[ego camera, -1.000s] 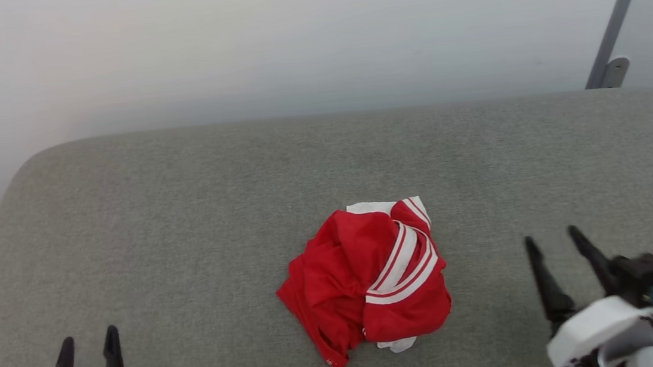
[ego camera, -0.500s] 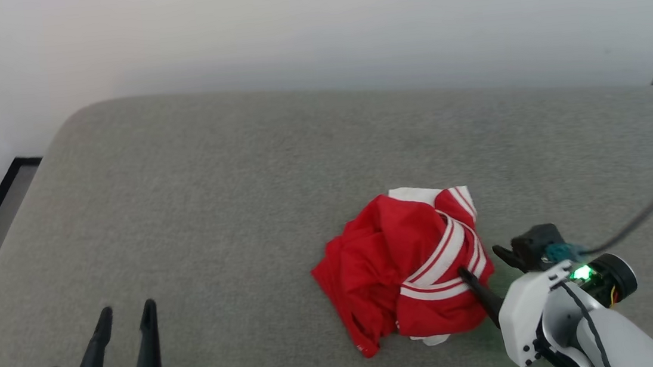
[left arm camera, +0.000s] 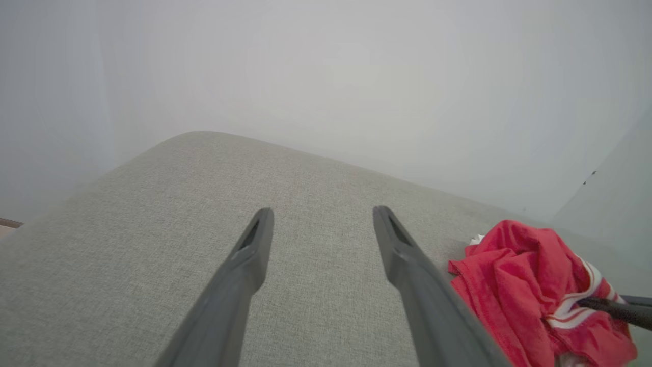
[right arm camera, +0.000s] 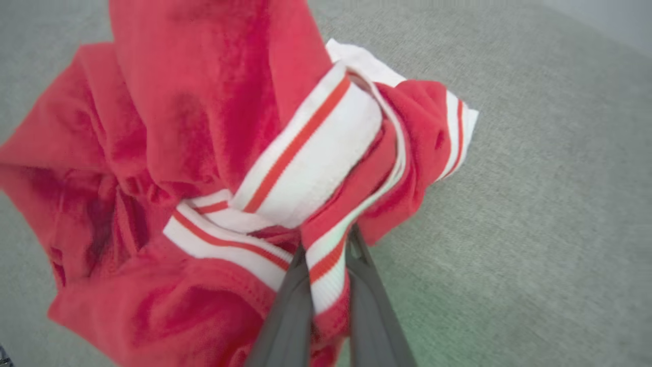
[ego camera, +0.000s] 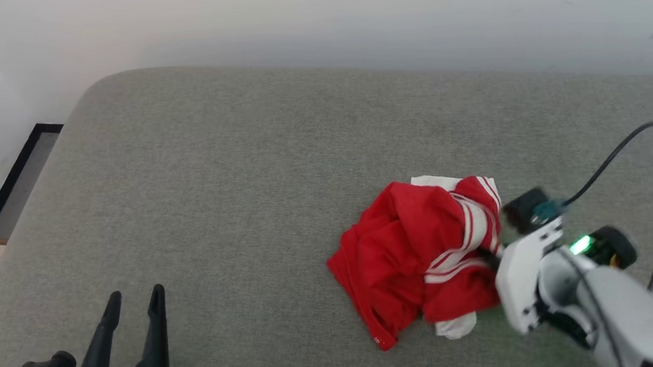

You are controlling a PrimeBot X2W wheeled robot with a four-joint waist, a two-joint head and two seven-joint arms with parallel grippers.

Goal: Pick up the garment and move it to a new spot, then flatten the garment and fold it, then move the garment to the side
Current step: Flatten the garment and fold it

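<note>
Right gripper (right arm camera: 328, 255): jaws pinching striped fold at garment (ego camera: 423, 258) right edge, lower right of frame; bulk lies frame-left of pinch. Left gripper (ego camera: 136, 293): jaws spread, lower left, well apart.

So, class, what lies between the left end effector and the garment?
Head view: only bare grey upholstery separates the left end effector from the garment.
</note>
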